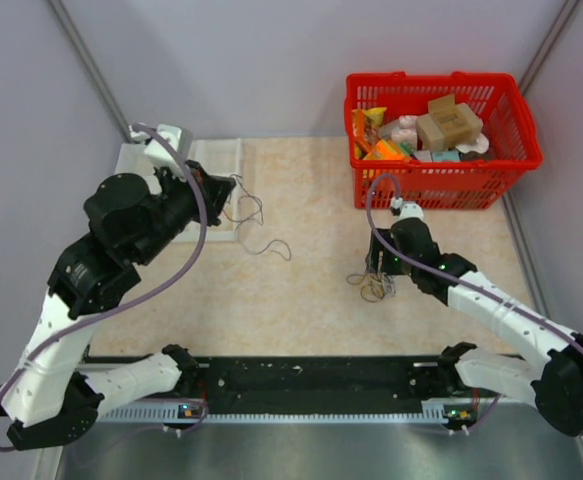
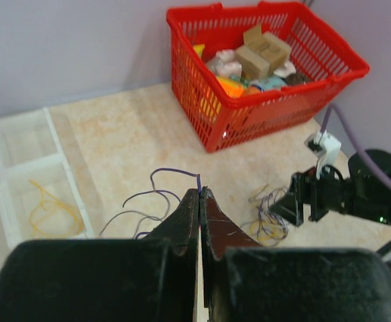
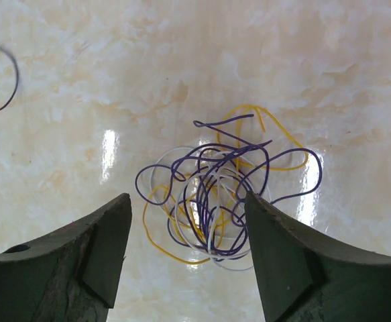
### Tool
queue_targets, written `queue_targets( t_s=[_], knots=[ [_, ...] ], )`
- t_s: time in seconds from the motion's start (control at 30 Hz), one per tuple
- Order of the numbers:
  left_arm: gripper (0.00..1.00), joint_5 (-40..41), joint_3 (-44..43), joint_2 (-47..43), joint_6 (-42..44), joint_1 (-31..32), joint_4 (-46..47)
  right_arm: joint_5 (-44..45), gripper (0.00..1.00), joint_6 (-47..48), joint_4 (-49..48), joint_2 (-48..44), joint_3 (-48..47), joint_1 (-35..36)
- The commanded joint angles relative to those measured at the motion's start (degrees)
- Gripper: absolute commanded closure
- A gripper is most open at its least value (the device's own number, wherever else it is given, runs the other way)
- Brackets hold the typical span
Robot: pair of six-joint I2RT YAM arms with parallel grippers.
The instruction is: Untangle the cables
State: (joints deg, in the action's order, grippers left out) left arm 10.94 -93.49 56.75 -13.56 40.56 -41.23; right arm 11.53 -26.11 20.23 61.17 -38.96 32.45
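A tangle of thin purple, yellow and white cables point(image 3: 216, 176) lies on the beige tabletop. My right gripper point(image 3: 187, 198) hangs open just above it, one finger on each side, holding nothing. From above, this tangle point(image 1: 374, 288) sits just below the right gripper point(image 1: 379, 265). My left gripper point(image 2: 200, 191) is shut on the end of a loose purple cable point(image 2: 172, 170), which arcs up from the fingertips and trails left. In the top view the left gripper point(image 1: 226, 188) is lifted at the left, with thin strands point(image 1: 261, 235) hanging from it to the table.
A red basket point(image 1: 436, 185) full of packets and boxes stands at the back right, just behind the right arm. A white compartment tray point(image 2: 21, 164) lies at the back left, with a single yellow wire point(image 2: 47, 208) in one cell.
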Motion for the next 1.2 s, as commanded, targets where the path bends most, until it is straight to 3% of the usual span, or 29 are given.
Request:
queue_targets(
  t_s=[0.0, 0.33, 0.43, 0.6, 0.8, 1.0, 1.17],
  knots=[
    [1.00, -6.79, 4.63, 0.64, -4.19, 0.05, 1.86, 0.69, 0.30, 2.03, 4.20, -0.87, -4.89, -0.54],
    [1.00, -15.68, 21.49, 8.45, -6.31, 0.05, 6.43, -6.78, 0.28, 4.40, 5.87, -6.76, -9.11, 0.68],
    [1.00, -12.80, 24.93, 12.32, -5.16, 0.05, 3.72, -7.57, 0.29, 4.05, 5.61, -7.03, -9.03, 1.48],
    [1.00, 2.58, 30.89, 14.10, -12.96, -0.21, -3.85, -10.20, 0.31, 2.56, 3.24, -5.80, -6.83, 1.83],
    [1.00, -0.03, 43.30, 8.12, -18.95, -2.23, 10.27, -11.18, 0.32, 1.94, 0.25, -4.30, -6.57, 2.18],
    [0.81, 1.63, 44.45, 9.69, -20.63, -2.76, 16.27, -13.02, 0.32, 2.73, 0.25, -4.21, -7.27, 2.62],
    [0.52, -0.73, 42.61, 10.49, -19.31, -3.64, 13.82, -12.76, 0.32, 2.20, 0.25, -6.23, -5.34, 2.62]
  ],
)
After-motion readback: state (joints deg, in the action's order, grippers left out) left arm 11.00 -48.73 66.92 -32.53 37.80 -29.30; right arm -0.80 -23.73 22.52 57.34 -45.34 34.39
